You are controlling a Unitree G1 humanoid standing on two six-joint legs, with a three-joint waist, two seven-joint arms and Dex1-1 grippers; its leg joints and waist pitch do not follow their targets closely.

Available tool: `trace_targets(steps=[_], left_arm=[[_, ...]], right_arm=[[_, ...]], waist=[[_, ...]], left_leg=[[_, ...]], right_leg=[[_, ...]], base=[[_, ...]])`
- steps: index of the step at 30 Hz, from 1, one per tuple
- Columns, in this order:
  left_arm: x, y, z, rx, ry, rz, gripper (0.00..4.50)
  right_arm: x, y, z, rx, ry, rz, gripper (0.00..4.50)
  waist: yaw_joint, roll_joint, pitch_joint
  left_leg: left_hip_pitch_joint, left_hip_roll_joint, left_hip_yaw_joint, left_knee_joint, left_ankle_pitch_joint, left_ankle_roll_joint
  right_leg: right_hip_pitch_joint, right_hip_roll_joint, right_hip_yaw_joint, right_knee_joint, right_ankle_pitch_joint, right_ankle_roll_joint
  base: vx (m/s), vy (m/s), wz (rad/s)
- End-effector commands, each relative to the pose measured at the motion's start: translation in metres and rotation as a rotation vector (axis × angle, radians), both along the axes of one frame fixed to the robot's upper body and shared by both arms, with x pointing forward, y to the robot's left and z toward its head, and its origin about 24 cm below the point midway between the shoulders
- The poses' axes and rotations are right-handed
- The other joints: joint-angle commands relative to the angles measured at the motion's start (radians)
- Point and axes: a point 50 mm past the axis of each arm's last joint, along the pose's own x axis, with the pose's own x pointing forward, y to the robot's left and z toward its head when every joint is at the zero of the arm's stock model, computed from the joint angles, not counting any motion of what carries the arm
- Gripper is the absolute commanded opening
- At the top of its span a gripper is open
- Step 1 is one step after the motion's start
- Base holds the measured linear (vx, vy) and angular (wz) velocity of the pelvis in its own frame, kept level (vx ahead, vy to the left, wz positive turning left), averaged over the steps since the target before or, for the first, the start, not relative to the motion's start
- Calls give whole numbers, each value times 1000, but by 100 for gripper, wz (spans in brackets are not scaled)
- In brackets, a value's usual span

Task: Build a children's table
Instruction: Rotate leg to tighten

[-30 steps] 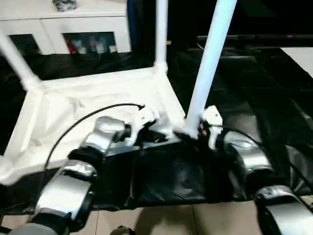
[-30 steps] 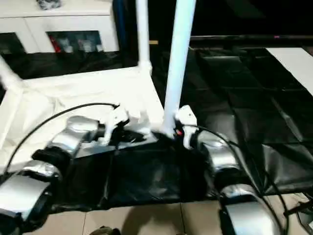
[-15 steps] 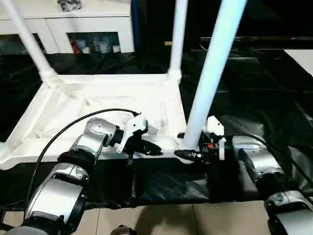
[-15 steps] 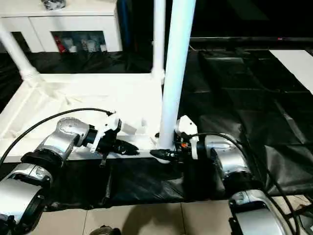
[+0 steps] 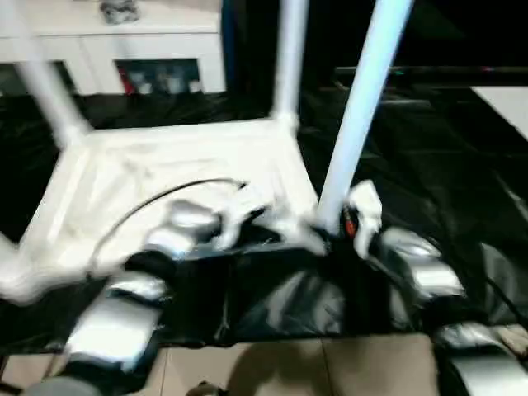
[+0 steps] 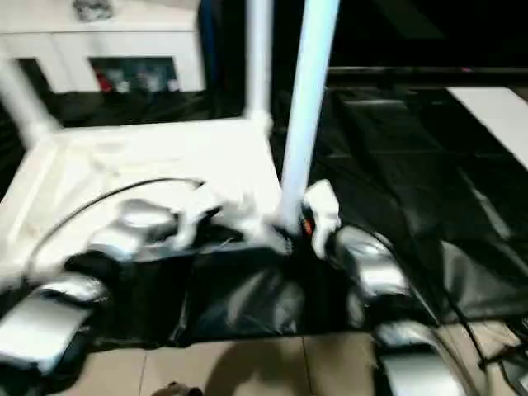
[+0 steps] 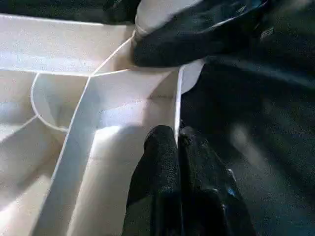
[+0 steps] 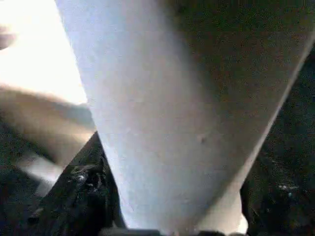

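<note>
- The children's table (image 5: 177,161) is lying upside down on the black-covered surface (image 5: 429,157), ribbed underside up, its legs pointing to twelve o'clock.
- The left hand (image 7: 178,142) is pinching the near rim wall of the table top, fingers (image 7: 160,157) nearly together on the thin wall.
- The right hand (image 8: 167,216) is gripping the near right leg (image 5: 359,107) at its base, one finger (image 8: 81,189) on each side of the tube.
- Compared with half a second earlier, both hands and the table's near edge are sitting slightly farther toward twelve o'clock, and the leg is leaning about the same.
- A white cabinet (image 5: 148,49) is standing beyond the table at eleven o'clock.
</note>
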Motion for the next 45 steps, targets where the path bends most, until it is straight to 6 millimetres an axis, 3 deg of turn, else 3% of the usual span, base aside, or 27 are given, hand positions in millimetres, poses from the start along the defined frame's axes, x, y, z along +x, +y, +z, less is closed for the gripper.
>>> trace_targets(steps=[1,5,7,8,12,13,15,17,18,21,22,25,28,34,35,38,45], left_arm=[[2,-33,11,-51,-43,11,0],[1,-54,11,-44,-82,68,0],[-1,-57,11,-44,-92,60,0],[-1,-57,10,-45,-91,61,0],[0,-50,10,-40,-117,49,0],[1,-47,11,-43,-128,38,0],[2,-40,12,-44,-139,22,0],[2,-35,14,-47,-147,-14,0],[2,-33,14,-48,-149,-24,0],[1,-25,15,-50,-145,-63,0],[0,-16,15,-43,-142,-108,0],[-2,-5,15,-37,-127,-164,0],[-5,3,14,-44,-108,-207,0],[-11,19,14,-49,-62,-305,0],[-12,20,14,-49,-56,-317,0],[-13,24,14,-49,-44,-343,0],[-18,31,13,-40,-6,-417,0]], right_arm=[[-8,27,-24,-25,120,-25,270],[2,49,-19,-53,110,-148,270],[5,54,-15,-68,79,-155,270],[6,54,-15,-67,76,-160,326],[10,54,-5,-3,27,-158,347],[10,53,-4,0,14,-144,377],[10,46,-2,2,-12,-113,388],[9,39,0,-1,-33,-80,399],[9,38,0,-3,-39,-71,427],[6,29,1,-14,-61,11,435],[1,24,3,-28,-80,134,443],[-9,16,3,-45,-88,300,443],[-18,10,3,-28,-67,429,443],[-30,-2,7,-26,-34,625,443],[-31,-3,7,-28,-26,649,415],[-34,-5,8,-25,-6,699,402],[-40,-5,9,-10,55,809,337]], waist=[[-6,-10,-53],[-14,-4,-56],[-16,-7,-57],[-18,-7,-57],[-23,-8,-59],[-22,-10,-60],[-22,-9,-60],[-20,-15,-62],[-20,-14,-63],[-17,-12,-66],[-16,-12,-67],[-7,-11,-69],[3,-10,-69],[11,-8,-64],[11,-8,-64],[12,-9,-64],[16,-5,-66]], left_leg=[[28,23,-21,-78,-364,-11],[29,21,-19,-75,-361,-7],[24,18,-18,-74,-344,7],[24,19,-18,-73,-344,10],[19,19,-16,-73,-323,23],[18,20,-16,-71,-310,33],[15,19,-16,-71,-304,41],[14,20,-14,-69,-289,53],[12,20,-15,-68,-280,56],[10,22,-12,-63,-231,77],[9,22,-11,-61,-216,83],[8,25,-7,-52,-177,129],[12,27,-6,-50,-180,138],[18,32,-8,-57,-233,108],[15,32,-9,-60,-244,100],[18,32,-8,-60,-251,91],[18,33,-10,-60,-227,93]], right_leg=[[27,-52,23,-93,-404,-175],[22,-49,25,-92,-368,-182],[27,-48,23,-92,-342,-177],[26,-48,24,-91,-335,-180],[31,-45,23,-85,-280,-195],[33,-46,23,-83,-268,-197],[34,-47,22,-82,-258,-201],[36,-48,22,-80,-243,-204],[38,-48,22,-77,-231,-207],[42,-46,20,-68,-153,-229],[44,-45,19,-65,-125,-236],[47,-42,17,-52,-19,-275],[46,-43,17,-50,-4,-289],[43,-45,18,-56,-84,-292],[44,-46,18,-57,-104,-289],[41,-47,20,-59,-124,-287],[43,-46,18,-53,-85,-295]], base=[[0,0,0],[0,0,0],[0,0,0],[0,0,0],[0,0,0],[0,0,0],[0,0,0],[0,0,0],[0,0,0],[0,0,0],[0,0,0],[0,0,0],[0,0,0],[0,0,0],[0,0,0],[0,0,0],[0,0,0]])
